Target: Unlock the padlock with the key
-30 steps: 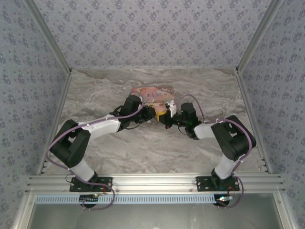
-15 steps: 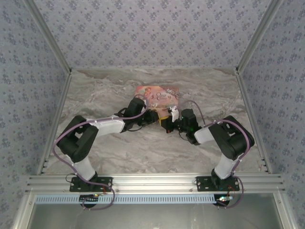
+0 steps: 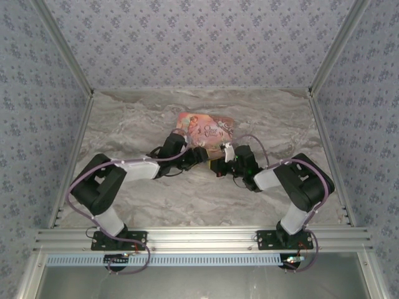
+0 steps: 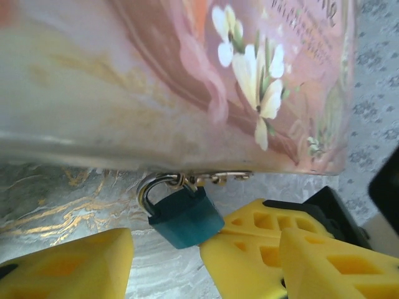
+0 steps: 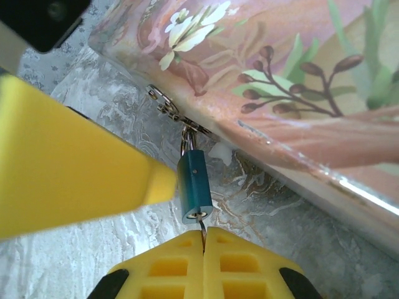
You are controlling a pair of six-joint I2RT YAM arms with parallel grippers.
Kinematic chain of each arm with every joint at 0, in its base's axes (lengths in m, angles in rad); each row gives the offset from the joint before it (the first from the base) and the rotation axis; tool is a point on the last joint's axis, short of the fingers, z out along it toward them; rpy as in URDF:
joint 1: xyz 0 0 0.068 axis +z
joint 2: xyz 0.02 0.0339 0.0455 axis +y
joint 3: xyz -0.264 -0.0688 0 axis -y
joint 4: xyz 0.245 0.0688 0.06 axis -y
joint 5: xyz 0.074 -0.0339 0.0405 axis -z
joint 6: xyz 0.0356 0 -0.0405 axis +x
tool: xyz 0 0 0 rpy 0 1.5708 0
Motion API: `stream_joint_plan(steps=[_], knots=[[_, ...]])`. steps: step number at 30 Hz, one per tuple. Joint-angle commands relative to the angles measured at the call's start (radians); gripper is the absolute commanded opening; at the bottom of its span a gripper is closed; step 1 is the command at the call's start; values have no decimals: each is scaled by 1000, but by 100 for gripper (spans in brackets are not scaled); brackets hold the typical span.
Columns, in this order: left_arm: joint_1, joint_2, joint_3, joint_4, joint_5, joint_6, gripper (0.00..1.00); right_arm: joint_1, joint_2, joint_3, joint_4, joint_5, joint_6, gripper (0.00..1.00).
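I've got the right gripper (image 5: 204, 244) clamped on the key (image 5: 202, 225), its tip at the padlock's (image 5: 194, 187) keyhole. The left gripper (image 4: 168, 261) is spread apart, one finger just beside the padlock, likely to steady it.

Flat pink box (image 3: 206, 128) with printed floral picture lies on grey-veined marble table (image 3: 143, 115), towards the far middle. Small silvery hasp (image 4: 219, 177) projects from the box's lower edge. Patterned blue-grey wallpaper (image 3: 199, 43) covers the enclosure walls. Aluminium rail (image 3: 206, 237) runs along the near edge.
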Motion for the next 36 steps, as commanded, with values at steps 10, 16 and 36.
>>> stream_joint_plan(steps=[10,16,36], knots=[[12,-15,-148,292,-79,-223,51,39,-23,74,-76,-27,283,0],[5,-5,-153,318,-93,-239,43,46,-20,88,-73,-33,387,0],[-10,47,-159,360,-127,-332,26,65,0,128,-100,-31,512,0]])
